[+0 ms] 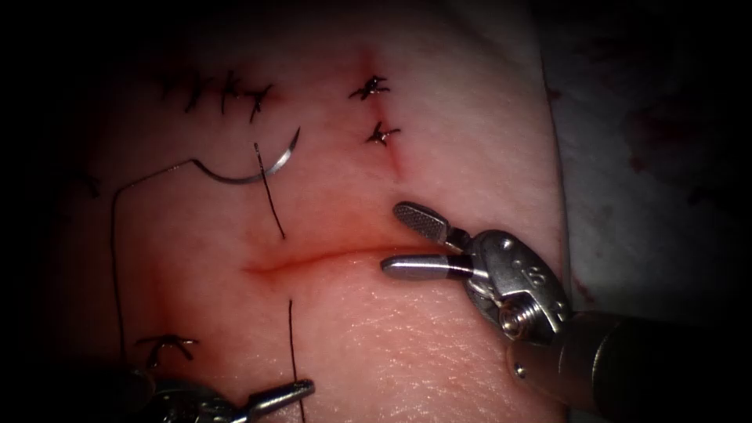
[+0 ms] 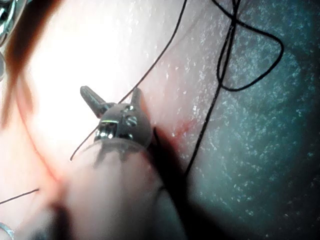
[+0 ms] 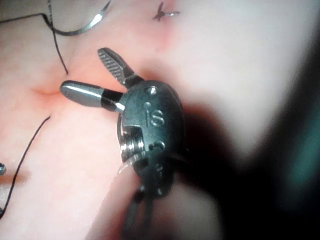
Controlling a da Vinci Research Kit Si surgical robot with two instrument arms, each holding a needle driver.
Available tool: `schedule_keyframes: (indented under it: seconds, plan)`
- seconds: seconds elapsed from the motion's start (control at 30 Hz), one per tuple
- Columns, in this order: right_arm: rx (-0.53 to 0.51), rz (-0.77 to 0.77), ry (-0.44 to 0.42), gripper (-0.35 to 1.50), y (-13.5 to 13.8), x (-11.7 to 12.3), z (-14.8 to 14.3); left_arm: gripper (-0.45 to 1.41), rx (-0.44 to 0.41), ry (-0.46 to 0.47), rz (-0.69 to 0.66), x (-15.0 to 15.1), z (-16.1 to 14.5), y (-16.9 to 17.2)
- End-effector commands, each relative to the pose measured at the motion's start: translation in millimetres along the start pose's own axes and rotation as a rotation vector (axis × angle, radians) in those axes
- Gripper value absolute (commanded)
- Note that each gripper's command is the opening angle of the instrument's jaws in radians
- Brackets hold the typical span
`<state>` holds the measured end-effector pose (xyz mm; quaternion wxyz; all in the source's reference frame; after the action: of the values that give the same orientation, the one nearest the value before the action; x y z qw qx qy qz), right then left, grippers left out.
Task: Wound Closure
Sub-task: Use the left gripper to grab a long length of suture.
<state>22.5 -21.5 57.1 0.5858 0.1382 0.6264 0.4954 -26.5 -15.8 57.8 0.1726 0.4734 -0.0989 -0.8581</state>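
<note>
The needle (image 1: 254, 168) lay free on the tissue (image 1: 439, 117) above the cut (image 1: 329, 257), not in the tissue and held by neither tool, with the thread (image 1: 116, 258) trailing from its left end and running down the left side. Finished stitches (image 1: 374, 110) sat higher on the tissue. The right tool (image 1: 409, 243) hung at the cut's right end, its fingers (image 1: 419, 221) spread wide and holding nothing. The left tool (image 1: 274, 395) lay below the cut beside a strand; its fingers (image 2: 91, 98) stood apart in the left wrist view, gripping nothing. A pale cloth (image 1: 650, 196) lay right of the tissue.
</note>
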Motion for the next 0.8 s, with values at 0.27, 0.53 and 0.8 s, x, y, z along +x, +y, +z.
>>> schedule_keyframes:
  seconds: [0.27, 0.53, 0.8]
  plan:
    - [0.003, -0.003, 0.003, 1.31, 0.0, -0.7, 0.9, 0.46, -0.050, 0.001, 0.026, 0.7, 2.0, 1.6]
    - [0.004, -0.005, 0.005, 1.30, -0.2, -1.5, 0.8, 0.14, -0.052, 0.007, 0.028, 0.1, 3.0, 0.3]
    - [0.000, -0.017, -0.058, 1.04, -0.6, -2.2, 0.7, -0.45, -0.088, -0.049, 0.008, -1.2, 1.5, -2.1]
